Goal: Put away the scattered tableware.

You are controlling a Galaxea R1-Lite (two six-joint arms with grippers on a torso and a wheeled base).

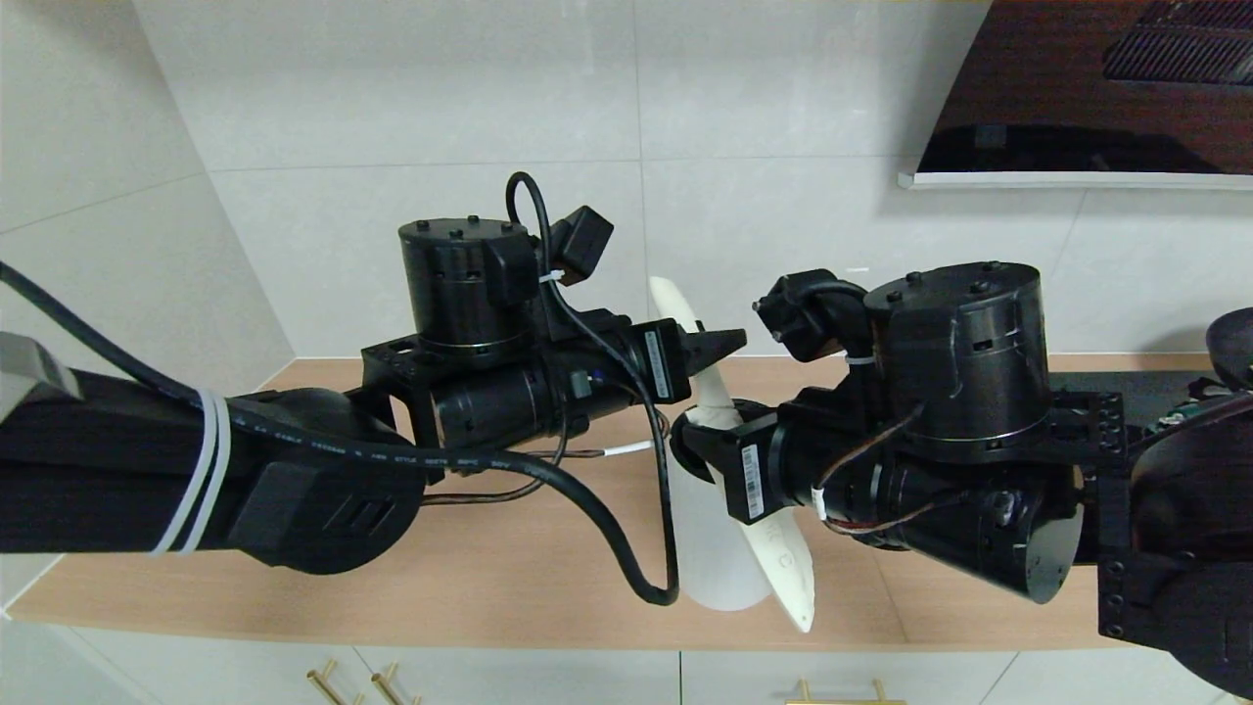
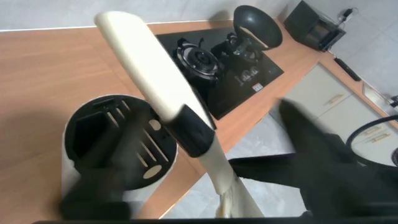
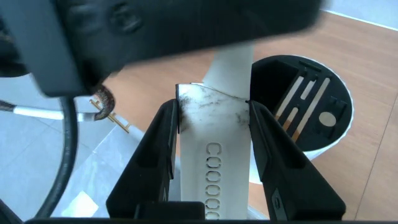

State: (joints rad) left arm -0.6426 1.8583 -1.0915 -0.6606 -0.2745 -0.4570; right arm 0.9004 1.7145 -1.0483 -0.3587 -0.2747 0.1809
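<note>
Clamping a long white utensil (image 1: 788, 573) tight with the right tool (image 1: 710, 436), tilted in mid-air just over the white slotted holder (image 1: 719, 573) standing near the front edge of the wooden desk (image 1: 470, 578). Left tool (image 1: 710, 348) right up against the utensil's upper end, can't tell whether gripping or not. Further back on the desk, black gas hob (image 2: 205, 59) with a dark pan (image 2: 258, 25).

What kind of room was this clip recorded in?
Most likely a home kitchen: a gas hob set into a wooden countertop, a range hood on the tiled wall, and a slotted knife holder.
</note>
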